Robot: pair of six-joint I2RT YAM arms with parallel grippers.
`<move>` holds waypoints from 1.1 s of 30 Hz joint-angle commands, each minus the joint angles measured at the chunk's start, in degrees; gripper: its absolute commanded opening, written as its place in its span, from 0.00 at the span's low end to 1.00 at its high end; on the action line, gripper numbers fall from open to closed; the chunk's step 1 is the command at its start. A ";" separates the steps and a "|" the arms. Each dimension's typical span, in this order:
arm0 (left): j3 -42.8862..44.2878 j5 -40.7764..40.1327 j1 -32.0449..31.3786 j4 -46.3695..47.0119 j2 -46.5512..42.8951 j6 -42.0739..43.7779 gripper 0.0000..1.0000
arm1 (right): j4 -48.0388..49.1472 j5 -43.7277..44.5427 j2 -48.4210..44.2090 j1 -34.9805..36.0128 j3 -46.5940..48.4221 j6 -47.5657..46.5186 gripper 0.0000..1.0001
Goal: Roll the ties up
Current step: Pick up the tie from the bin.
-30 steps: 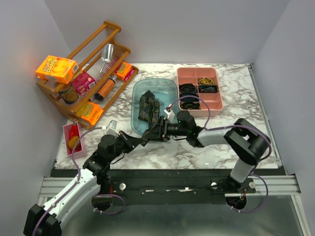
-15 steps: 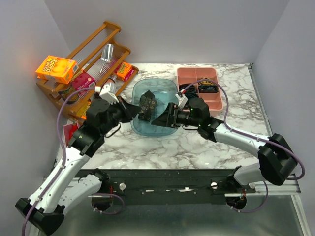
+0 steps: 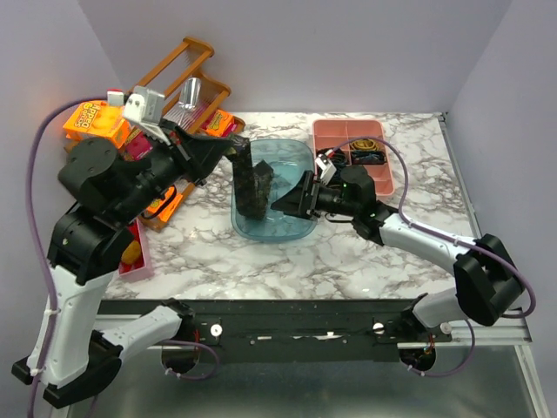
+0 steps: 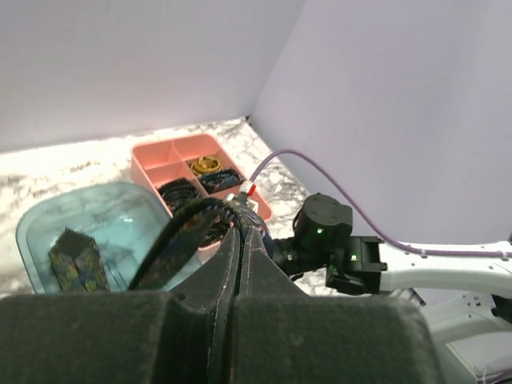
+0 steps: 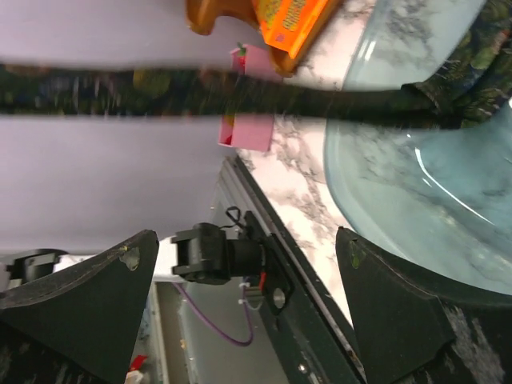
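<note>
The left arm stood raised above a marble table (image 3: 374, 248), its left gripper (image 3: 237, 144) pinched closed on one end of a dark speckled tie (image 3: 248, 183). From the fingers the tie hung almost straight down into a clear blue tub (image 3: 294, 161), where its lower part lay bunched against the floor of the tub. The right gripper (image 3: 291, 202) reached in from the right, well above the tub's near right rim, with its fingers spread wide and holding nothing. It hung clear of the bunched cloth. Behind it stood a pink divided tray (image 3: 335, 131) holding rolled ties (image 3: 369, 158). A wooden rack (image 3: 187, 48) of snack boxes stood at the far left.
</note>
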 commanded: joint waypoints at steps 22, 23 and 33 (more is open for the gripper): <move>11.70 13.52 -0.13 -10.16 -10.89 10.92 0.00 | 1.49 -8.89 9.38 4.89 2.51 10.76 1.00; 11.79 13.62 -0.13 -10.07 -11.24 10.83 0.00 | 1.75 -9.16 9.38 5.33 2.07 11.37 1.00; 12.32 14.32 -0.13 -9.46 -13.18 11.45 0.00 | 8.87 -9.69 10.08 8.14 -1.27 22.43 1.00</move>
